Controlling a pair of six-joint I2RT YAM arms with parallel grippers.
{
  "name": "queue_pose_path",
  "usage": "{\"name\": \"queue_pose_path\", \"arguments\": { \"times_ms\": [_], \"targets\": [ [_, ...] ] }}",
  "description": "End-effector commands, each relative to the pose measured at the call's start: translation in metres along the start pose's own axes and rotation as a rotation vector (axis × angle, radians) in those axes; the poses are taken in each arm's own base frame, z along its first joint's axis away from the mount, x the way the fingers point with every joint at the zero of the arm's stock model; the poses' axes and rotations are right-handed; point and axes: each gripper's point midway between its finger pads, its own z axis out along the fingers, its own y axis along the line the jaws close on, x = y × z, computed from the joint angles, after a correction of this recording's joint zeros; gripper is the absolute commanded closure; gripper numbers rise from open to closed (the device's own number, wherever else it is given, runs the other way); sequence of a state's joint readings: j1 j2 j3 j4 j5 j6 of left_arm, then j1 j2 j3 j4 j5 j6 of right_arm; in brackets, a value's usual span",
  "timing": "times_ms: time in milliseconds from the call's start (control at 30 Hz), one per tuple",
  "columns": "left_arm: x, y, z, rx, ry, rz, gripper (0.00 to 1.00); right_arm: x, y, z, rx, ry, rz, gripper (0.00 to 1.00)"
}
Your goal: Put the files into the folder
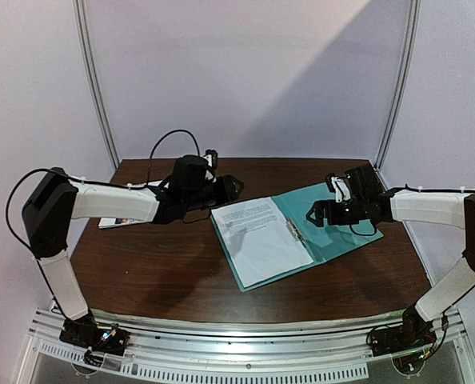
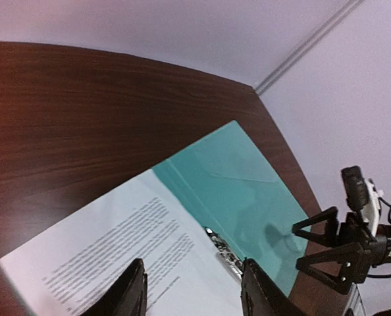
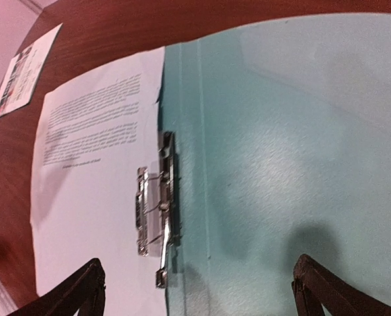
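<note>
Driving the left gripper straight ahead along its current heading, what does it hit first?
Probably the bare teal side of the open folder or the table just behind it, past the text sheet; depth is unclear.

table [image 1: 141,272]: dark wood-grain top, smooth, slight sheen
folder [image 3: 301,131]: teal card, matt w/ soft sheen, faint crease lines nr spine
clip [image 3: 157,210]: bare metal, bright & shiny
text sheet [image 1: 261,236]: white paper, matt, smooth
picture sheet [image 3: 21,69]: paper, colour print, finish can't tell
left gripper fingers [image 2: 126,293]: black plastic, matt
arm shells [image 1: 113,204]: white plastic, smooth, semi-gloss
front rail [image 1: 245,352]: ribbed metal, silvery, reflective
</note>
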State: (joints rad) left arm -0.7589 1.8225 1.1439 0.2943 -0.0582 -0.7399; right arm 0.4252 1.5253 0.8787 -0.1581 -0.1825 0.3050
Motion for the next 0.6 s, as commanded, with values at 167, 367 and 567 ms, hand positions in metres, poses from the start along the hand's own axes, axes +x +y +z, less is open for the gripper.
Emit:
{"name": "queue_pose_path", "arguments": {
  "times_ms": [167, 367, 567],
  "targets": [
    [0.066, -0.053, 0.039, 0.235, 0.269, 0.222, 0.73, 0.047, 0.037, -0.009, -0.321, 0.219, 0.131, 0.03],
    [0.098, -0.059, 0.056, 0.235, 0.360, 0.253, 1.00, 0.047, 0.046, -0.001, -0.397, 0.232, 0.180, 0.05],
    [0.119, -0.065, 0.058, 0.249, 0.401, 0.280, 1.00, 0.054, 0.045, 0.010, -0.405, 0.261, 0.216, 0.06]
  ]
}}
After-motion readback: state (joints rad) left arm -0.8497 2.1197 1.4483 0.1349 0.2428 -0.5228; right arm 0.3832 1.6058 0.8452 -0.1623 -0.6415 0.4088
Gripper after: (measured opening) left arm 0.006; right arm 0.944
